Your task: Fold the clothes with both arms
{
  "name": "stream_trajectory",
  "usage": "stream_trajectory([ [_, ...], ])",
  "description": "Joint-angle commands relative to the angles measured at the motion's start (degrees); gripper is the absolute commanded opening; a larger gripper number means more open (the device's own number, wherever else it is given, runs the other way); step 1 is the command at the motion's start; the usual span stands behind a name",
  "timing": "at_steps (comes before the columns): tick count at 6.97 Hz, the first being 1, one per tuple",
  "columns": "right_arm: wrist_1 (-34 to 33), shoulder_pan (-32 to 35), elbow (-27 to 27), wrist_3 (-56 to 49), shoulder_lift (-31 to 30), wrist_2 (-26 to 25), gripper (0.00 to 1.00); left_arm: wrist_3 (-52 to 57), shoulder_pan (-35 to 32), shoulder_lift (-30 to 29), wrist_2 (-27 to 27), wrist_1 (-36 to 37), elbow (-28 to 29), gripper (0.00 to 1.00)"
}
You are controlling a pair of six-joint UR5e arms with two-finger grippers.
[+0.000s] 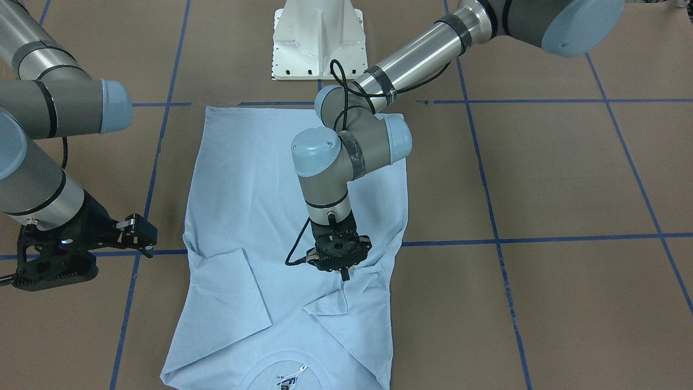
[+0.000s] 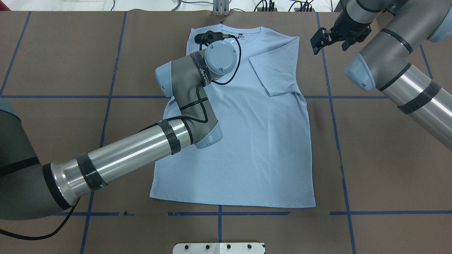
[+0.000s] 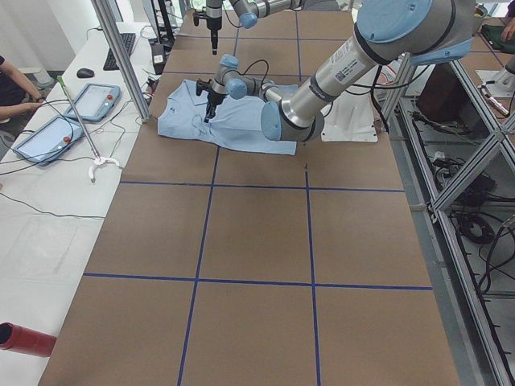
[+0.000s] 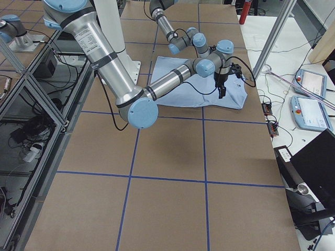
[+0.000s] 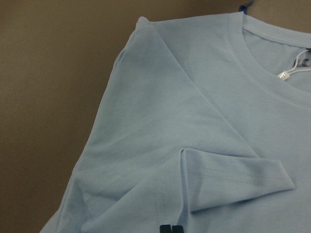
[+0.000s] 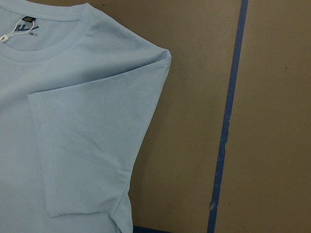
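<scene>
Lt-blue T-shirt (image 2: 247,141) lies flat mid-table (image 2: 381,158), both sleeves folded inward. Left gripper (image 1: 345,274) is pinched on sleeve fabric. Right gripper (image 2: 330,38) hovers off the other shoulder, fingers apart. Neck label (image 6: 29,20) w/ white tag, print too small to read.

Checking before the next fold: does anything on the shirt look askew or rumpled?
Yes. The left sleeve, pinched by the left gripper, stands peaked and creased, not flat. The right sleeve lies flat and neatly folded in.
</scene>
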Motion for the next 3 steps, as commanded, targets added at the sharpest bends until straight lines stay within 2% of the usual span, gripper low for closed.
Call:
stream_trajectory([
  [1,0.0,0.02,-0.01,-0.09,0.05,-0.02,1.0,1.56,0.0,0.19,-0.05,0.33,-1.29,0.0],
  [3,0.09,0.02,-0.09,0.0,0.05,-0.02,1.0,2.36,0.09,2.2,-0.23,0.68,-5.33,0.0],
])
